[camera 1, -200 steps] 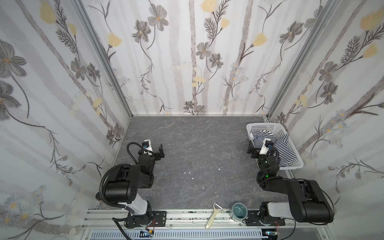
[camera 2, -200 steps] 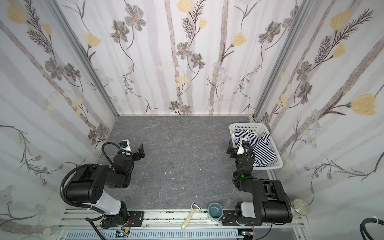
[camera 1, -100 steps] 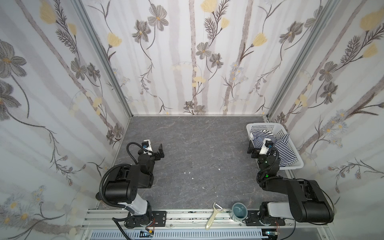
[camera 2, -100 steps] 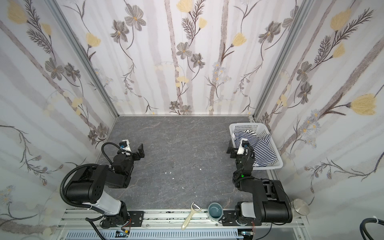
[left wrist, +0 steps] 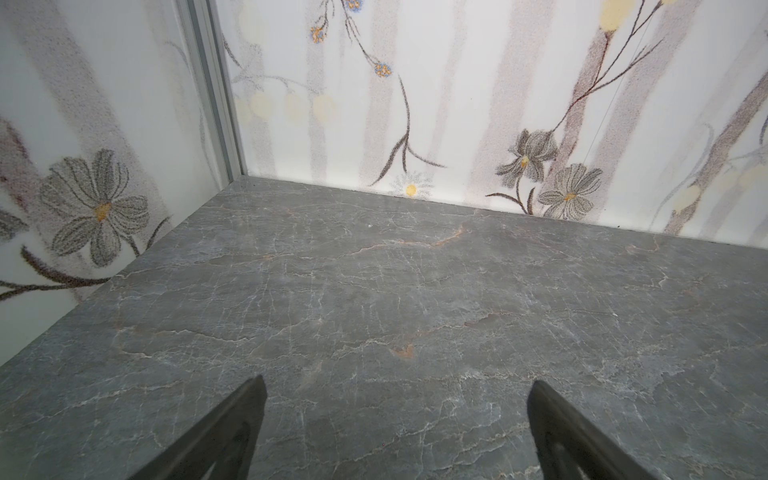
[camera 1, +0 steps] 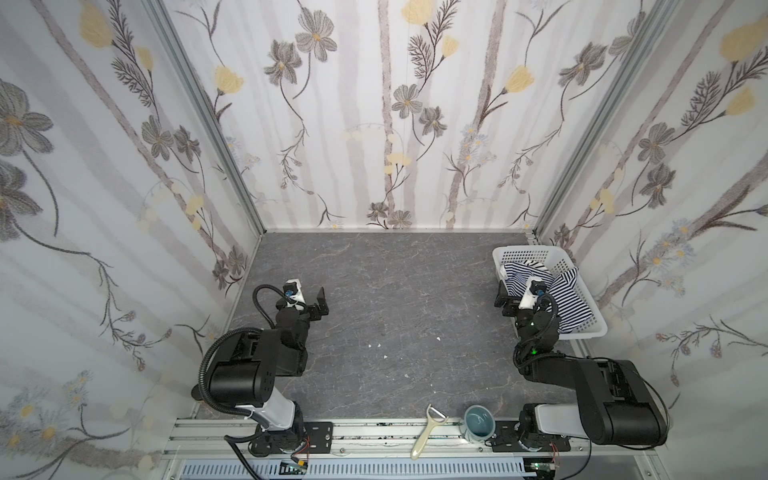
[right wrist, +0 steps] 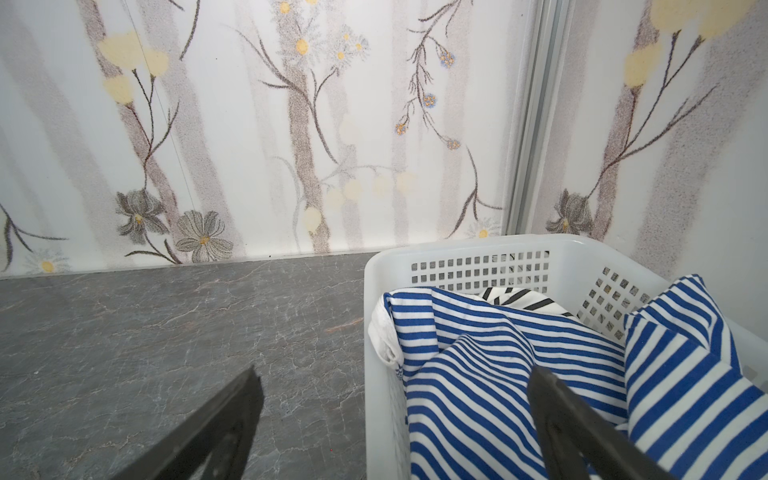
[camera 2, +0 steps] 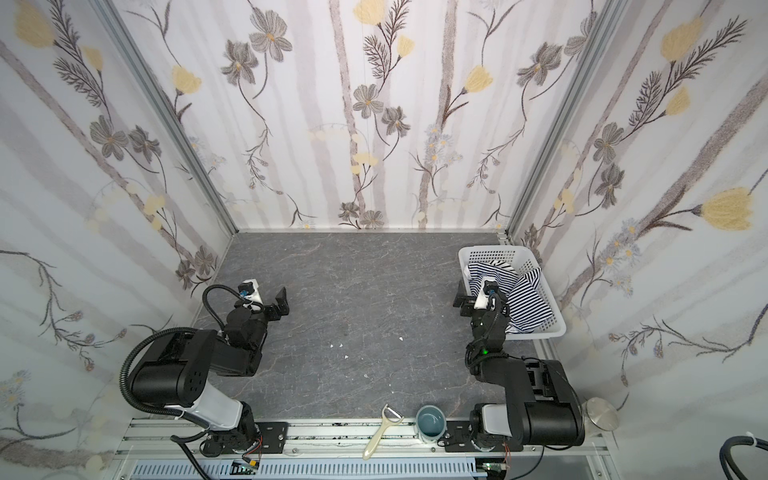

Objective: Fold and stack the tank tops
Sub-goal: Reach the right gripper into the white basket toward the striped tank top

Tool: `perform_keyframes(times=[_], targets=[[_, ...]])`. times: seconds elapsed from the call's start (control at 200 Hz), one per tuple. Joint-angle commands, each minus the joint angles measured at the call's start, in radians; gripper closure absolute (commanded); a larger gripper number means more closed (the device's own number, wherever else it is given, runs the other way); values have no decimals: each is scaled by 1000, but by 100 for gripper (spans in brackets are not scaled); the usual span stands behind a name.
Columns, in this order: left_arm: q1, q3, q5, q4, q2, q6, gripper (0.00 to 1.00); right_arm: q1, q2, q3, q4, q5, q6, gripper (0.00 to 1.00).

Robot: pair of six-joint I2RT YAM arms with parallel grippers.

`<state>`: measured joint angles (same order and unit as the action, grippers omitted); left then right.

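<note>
Against the right wall of the bench (camera 1: 395, 291), in both top views, a white basket (camera 1: 524, 251) holds the crumpled navy-striped tank top (camera 1: 571, 301). The black-striped tank top (camera 1: 531, 262) peeks out behind it. The left gripper (camera 1: 308, 297) hovers over bare bench near the left wall, and the right gripper (camera 1: 515, 297) sits at the basket's inner side. From the left wrist view, the left gripper's jaws stand wide apart above the bench. From the right wrist view, the right gripper's jaws are spread wide and grip nothing, one over the bench, one above the navy-striped tank top.
</note>
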<state>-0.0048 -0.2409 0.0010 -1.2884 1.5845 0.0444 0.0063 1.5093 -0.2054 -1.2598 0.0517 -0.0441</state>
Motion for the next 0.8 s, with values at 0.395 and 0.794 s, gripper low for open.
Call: perform_keyframes(times=[0.395, 0.794], targets=[[11, -156, 66, 355, -211, -16, 0, -3, -238, -373, 794, 66, -154, 0], [7, -727, 114, 1248, -124, -174, 0, -162, -118, -949, 1686, 143, -482, 0]])
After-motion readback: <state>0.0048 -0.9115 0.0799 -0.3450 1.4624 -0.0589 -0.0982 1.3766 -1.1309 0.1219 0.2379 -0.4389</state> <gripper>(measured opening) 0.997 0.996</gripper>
